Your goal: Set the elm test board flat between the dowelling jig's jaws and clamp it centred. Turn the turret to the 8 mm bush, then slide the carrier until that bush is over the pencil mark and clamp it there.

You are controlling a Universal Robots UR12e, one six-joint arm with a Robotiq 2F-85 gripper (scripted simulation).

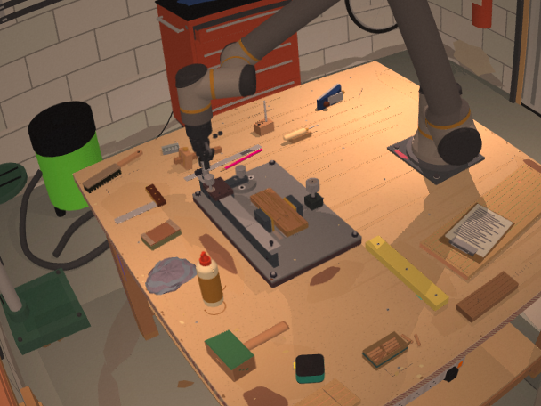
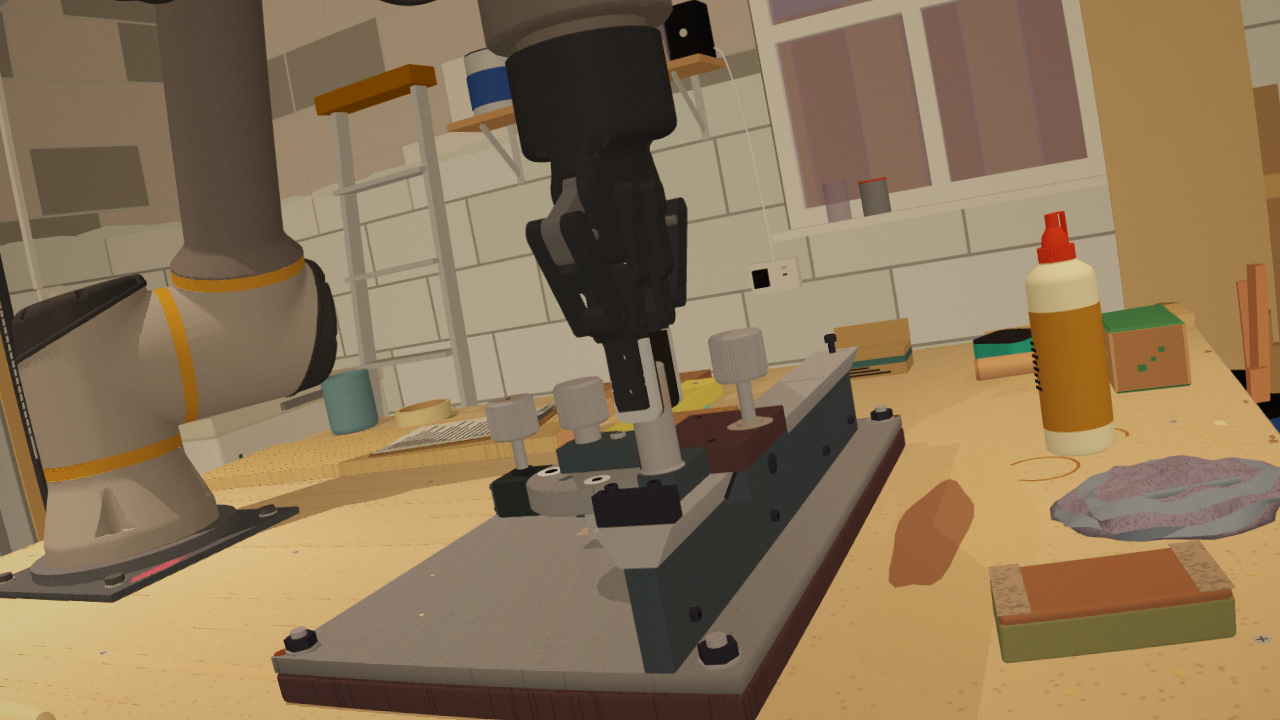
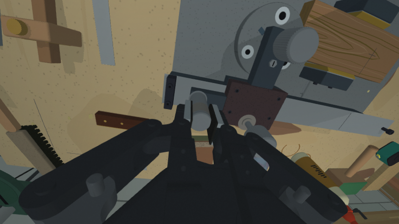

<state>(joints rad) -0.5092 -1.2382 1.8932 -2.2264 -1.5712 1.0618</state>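
The upper end of the carrier's upright grey handle [image 3: 199, 114] is hidden between my fingers. My gripper [image 2: 646, 387] is closed on this handle, one finger pad on each side of it, at the left end of the jig's rail [image 1: 249, 222]. The brown carrier block [image 1: 219, 188] sits beside the handle with its own knurled knob [image 2: 738, 354]. The round turret [image 3: 258, 44] with its bushes lies just behind, under a second knob [image 3: 295, 44]. The elm board [image 1: 279, 211] lies flat between the jig's jaws, a pencil mark [image 3: 372, 54] on it.
A glue bottle [image 1: 209, 279] and grey rag [image 1: 171, 274] stand in front of the jig's base plate. A sanding block [image 1: 161, 234], try square [image 1: 140, 205] and brush [image 1: 111, 171] lie to its left. A steel rule and pink pencil [image 1: 242, 158] lie behind. A yellow level [image 1: 405, 271] lies right.
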